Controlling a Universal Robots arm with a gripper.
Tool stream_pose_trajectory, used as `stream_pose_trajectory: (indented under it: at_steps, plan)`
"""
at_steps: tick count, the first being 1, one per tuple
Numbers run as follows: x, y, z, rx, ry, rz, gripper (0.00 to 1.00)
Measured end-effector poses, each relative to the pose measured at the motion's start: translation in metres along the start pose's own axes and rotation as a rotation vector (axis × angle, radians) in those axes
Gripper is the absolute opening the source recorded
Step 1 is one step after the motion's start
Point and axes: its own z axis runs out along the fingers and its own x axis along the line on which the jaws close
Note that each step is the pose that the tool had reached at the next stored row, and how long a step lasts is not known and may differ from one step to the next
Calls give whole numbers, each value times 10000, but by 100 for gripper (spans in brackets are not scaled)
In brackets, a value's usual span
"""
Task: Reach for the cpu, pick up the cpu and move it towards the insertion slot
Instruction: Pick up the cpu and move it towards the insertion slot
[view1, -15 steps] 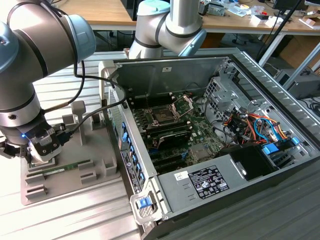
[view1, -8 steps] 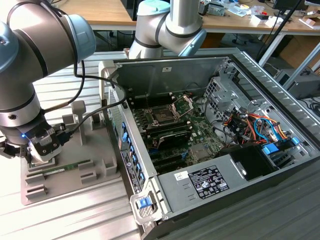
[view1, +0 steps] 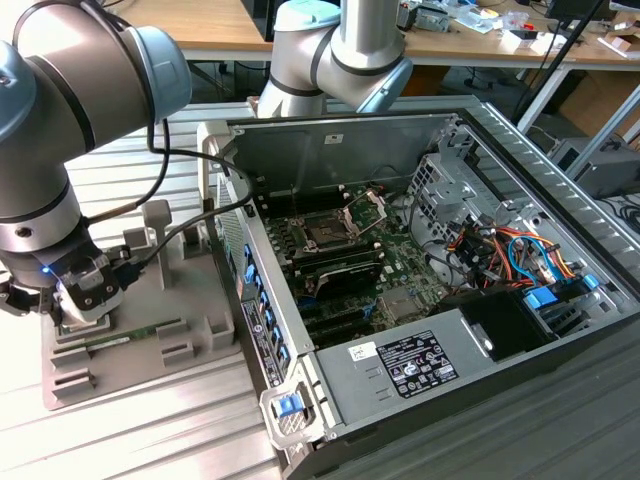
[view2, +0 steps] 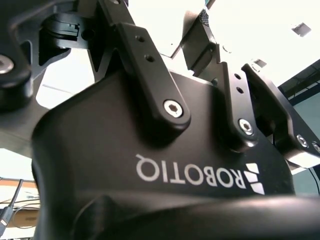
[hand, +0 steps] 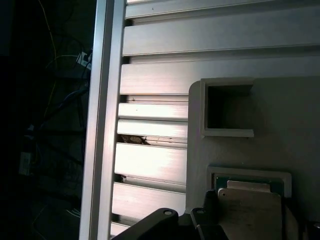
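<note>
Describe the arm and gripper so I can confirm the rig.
The arm is built of silver-grey tubes with pale blue joint caps. The gripper is black; in the second wrist view its housing carries white lettering and hex-head bolts. A black cable loops to the wrist, beside a small blue light.

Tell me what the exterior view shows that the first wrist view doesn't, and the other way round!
Exterior view: the open computer with its square socket on the green board, plus the big robot arm. First wrist view: the silvery chip sitting in its pocket, seen close up, and an empty square pocket near it. Both: the grey tray and the ribbed metal table under it.
</note>
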Motion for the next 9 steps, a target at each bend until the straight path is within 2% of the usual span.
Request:
stream_pose_trajectory:
  at_steps: [9]
  plan:
    - [0, 1, -17, 1, 1, 0, 55]
